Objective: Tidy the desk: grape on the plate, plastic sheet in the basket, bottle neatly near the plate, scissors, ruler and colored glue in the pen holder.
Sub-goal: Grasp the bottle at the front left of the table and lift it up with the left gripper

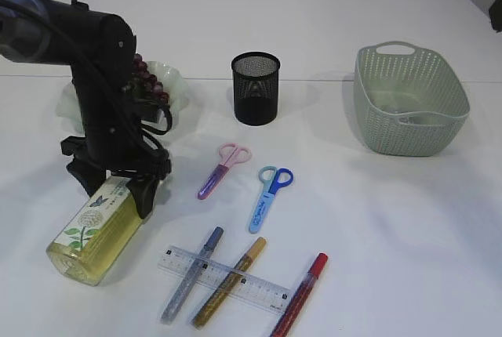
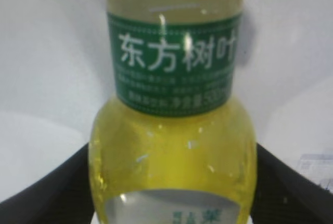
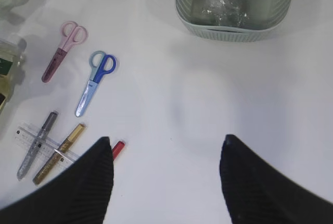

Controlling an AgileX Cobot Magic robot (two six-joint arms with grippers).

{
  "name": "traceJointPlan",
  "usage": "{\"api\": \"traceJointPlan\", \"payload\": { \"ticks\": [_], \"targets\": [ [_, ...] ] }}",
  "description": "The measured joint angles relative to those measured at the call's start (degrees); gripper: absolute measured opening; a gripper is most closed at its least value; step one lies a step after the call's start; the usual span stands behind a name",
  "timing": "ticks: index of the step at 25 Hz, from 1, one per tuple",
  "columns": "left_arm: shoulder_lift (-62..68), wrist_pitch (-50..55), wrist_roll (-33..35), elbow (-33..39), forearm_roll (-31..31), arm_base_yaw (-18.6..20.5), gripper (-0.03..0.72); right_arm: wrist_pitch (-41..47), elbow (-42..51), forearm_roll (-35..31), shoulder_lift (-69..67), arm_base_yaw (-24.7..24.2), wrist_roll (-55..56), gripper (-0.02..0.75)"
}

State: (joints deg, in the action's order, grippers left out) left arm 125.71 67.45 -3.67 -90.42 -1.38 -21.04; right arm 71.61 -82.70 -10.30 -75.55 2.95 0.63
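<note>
1. Left end effector (image 1: 118, 184) is down at the front-left of the surface (image 1: 376, 219), its two dark fingers (image 2: 47, 193) set either side of the bottle (image 1: 96, 231), jaws wide; whether the pads press the plastic can't be told from the wrist view.
2. Bottle lies on its side, yellow liquid inside, green label band; base end points to the front-left, bare surface around it.
3. Plate (image 1: 176, 90), pale green w/ wavy rim, sits behind the left arm at rear-left; grape (image 1: 147, 80) bunch is on it, partly hidden by the arm.
4. Pen holder (image 1: 256, 88), black mesh, stands upright at rear centre, apart from the plate and basket.
5. Basket (image 1: 409, 102) at rear-right; plastic sheet (image 3: 221, 2) lies crumpled inside.
6. Centre: pink scissors (image 1: 223, 170) and blue scissors (image 1: 270, 197) lie flat, near each other, not touching.
7. Front-centre: clear ruler (image 1: 267, 290) lies over the silver glue pen (image 1: 191, 274) and gold glue pen (image 1: 229, 282); red glue pen (image 1: 300, 294) just beside the ruler's right end, reaching the frame bottom.
8. Right end effector (image 3: 166, 182) hangs above the surface w/ jaws apart, nothing between them.
9. Open room: right-front area below the basket is bare white surface.
</note>
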Motion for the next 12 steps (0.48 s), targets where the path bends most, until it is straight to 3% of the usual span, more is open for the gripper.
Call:
{"api": "traceJointPlan", "payload": {
  "ticks": [8, 12],
  "targets": [
    [2.9, 0.7, 0.0, -4.5, -0.5, 0.0, 0.585, 0.0, 0.0, 0.0, 0.0, 0.0, 0.0, 0.503],
    [2.9, 0.9, 0.0, -5.1, -0.8, 0.0, 0.532, 0.0, 0.0, 0.3, 0.0, 0.0, -0.1, 0.503]
  ]
}}
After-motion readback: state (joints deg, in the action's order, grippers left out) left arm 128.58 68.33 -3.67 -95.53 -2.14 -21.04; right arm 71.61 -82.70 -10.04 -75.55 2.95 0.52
